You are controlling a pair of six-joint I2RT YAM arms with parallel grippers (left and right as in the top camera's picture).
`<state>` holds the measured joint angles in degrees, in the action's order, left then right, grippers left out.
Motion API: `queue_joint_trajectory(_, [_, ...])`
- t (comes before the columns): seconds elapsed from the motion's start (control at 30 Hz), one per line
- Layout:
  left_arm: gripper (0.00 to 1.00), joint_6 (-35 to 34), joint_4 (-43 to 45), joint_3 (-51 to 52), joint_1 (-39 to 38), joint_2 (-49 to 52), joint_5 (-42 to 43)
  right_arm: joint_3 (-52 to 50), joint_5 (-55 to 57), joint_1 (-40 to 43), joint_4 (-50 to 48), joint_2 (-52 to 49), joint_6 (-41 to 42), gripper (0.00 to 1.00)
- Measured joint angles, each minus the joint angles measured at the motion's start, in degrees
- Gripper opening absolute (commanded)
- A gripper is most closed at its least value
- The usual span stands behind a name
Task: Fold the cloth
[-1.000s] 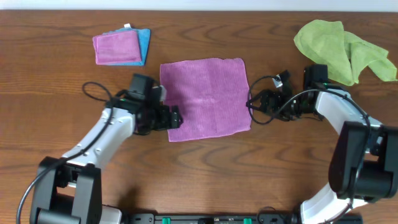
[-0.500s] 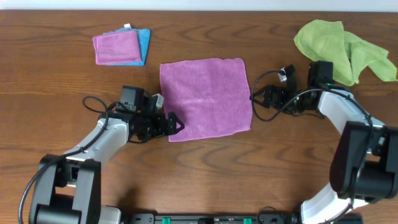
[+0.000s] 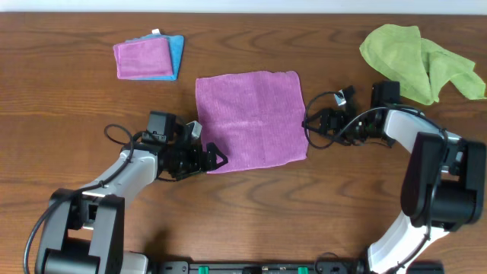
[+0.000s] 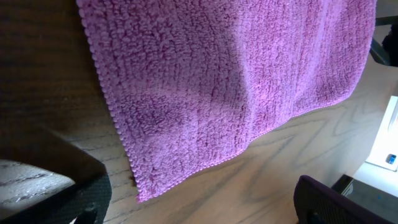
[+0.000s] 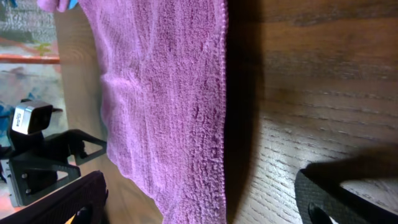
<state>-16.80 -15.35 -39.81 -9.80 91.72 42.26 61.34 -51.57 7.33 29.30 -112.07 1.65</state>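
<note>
Cloth (image 3: 251, 118), purple-magenta and roughly square, lies spread flat in the middle of the wooden desk (image 3: 304, 213) in the overhead view. The left end effector (image 3: 217, 160) sits low at its near left corner and the right end effector (image 3: 310, 129) just beside its right edge. Both are spread and hold nothing. A crumpled lime-green cloth (image 3: 418, 61) lies at the far right of the desk. At the far left, a folded purple cloth (image 3: 142, 58) rests on a blue cloth (image 3: 176, 49). From the left wrist, the fuzzy cloth fills the upper part of the view. Its hemmed corner points down between the two dark fingers (image 4: 56, 168), which stand wide apart and do not touch it. From the right wrist, the cloth's hemmed edge runs down the frame and casts a dark shadow on the wood beside it. The fingers (image 5: 348, 193) are splayed to either side at the bottom, gripping nothing, and the other arm's end effector shows beyond the cloth.
</note>
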Motion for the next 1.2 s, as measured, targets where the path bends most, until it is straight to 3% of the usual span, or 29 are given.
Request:
queue_joint_trajectory(0.5, [0.95,-2.97,6.12,1.95,0.0,-0.02,1.73,0.22,-4.0,-0.92,8.55,-1.55,-3.1,0.92])
queue_joint_trajectory(0.7, [0.95,-3.19,6.43,1.99,0.0,-0.02,1.73,0.02,-3.98,-2.82,7.5,-1.57,-4.74,0.91])
queue_joint_trajectory(0.93, [1.0,-4.44,9.05,2.89,0.0,-0.02,3.37,-0.83,-4.24,-5.46,4.44,-1.64,-5.27,0.82])
queue_joint_trajectory(1.0, [0.95,-4.63,9.09,2.91,0.0,-0.02,3.52,-0.83,-4.26,-5.49,4.7,-1.77,-5.31,0.81])
queue_joint_trajectory(1.2, [0.94,-4.87,9.18,3.43,0.0,0.0,3.82,-0.85,-3.23,-5.33,11.26,-1.86,-5.4,0.8])
